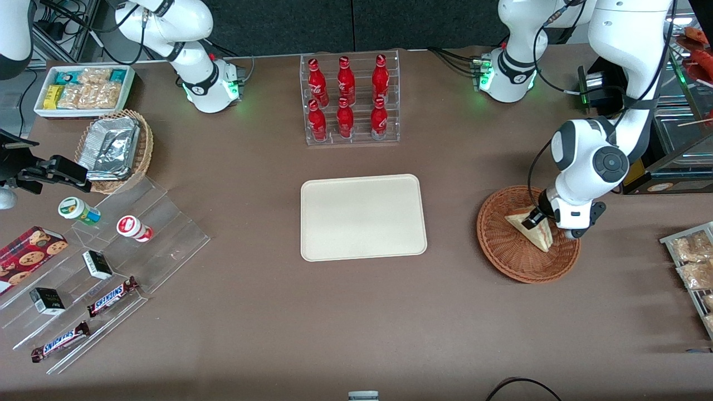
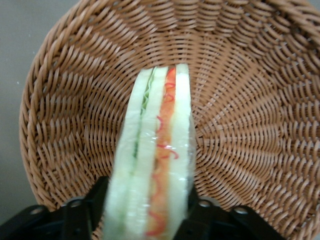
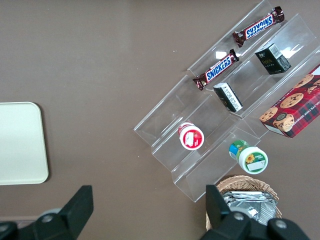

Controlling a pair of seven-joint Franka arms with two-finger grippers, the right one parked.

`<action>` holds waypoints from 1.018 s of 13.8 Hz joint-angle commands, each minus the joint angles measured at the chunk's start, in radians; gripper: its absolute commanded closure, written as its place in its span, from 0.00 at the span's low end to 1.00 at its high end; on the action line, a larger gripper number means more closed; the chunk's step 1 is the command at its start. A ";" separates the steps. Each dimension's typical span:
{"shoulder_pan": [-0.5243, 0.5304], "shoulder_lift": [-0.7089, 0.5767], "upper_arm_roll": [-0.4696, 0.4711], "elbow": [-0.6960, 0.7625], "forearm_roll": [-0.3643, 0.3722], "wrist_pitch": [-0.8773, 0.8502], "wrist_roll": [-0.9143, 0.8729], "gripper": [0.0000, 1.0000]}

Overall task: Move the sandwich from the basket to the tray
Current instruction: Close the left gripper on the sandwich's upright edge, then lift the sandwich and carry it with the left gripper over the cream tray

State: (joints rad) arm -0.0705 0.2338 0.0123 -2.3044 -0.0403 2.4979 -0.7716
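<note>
**Jaws closing on the sandwich in the basket, lift still ahead**

Nearest the front camera lie two Snickers bars (image 1: 60,342) on a clear stepped display (image 1: 145,245) toward the parked arm's end of the table. Farther in, the cream tray (image 1: 363,217) sits bare at the table's middle. Toward the working arm's end, level with the tray, is the reddish-brown wicker basket (image 1: 509,253), and in it the sandwich (image 1: 533,228), a wrapped wedge standing on edge. The gripper (image 1: 537,219) is down inside the basket, its jaws closing on the sandwich across its bread faces; the wrist view shows a finger (image 2: 82,212) on each side of the wedge (image 2: 155,165). Farthest off stands the rack of red cola bottles (image 1: 350,100).

The risks, as I judge them: the soft bread may squash or slide from the hold during the lift, and a low carry could catch the basket's rim and drag it along.
</note>
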 commanded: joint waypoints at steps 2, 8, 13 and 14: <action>-0.008 -0.027 0.000 -0.003 -0.016 -0.045 -0.015 1.00; -0.040 -0.016 -0.005 0.213 -0.007 -0.296 -0.014 1.00; -0.181 -0.001 -0.006 0.373 0.002 -0.415 -0.008 1.00; -0.219 0.010 -0.005 0.388 0.002 -0.415 -0.008 1.00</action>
State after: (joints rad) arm -0.2241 0.2223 0.0000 -1.9588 -0.0412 2.1059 -0.7736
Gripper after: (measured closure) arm 0.841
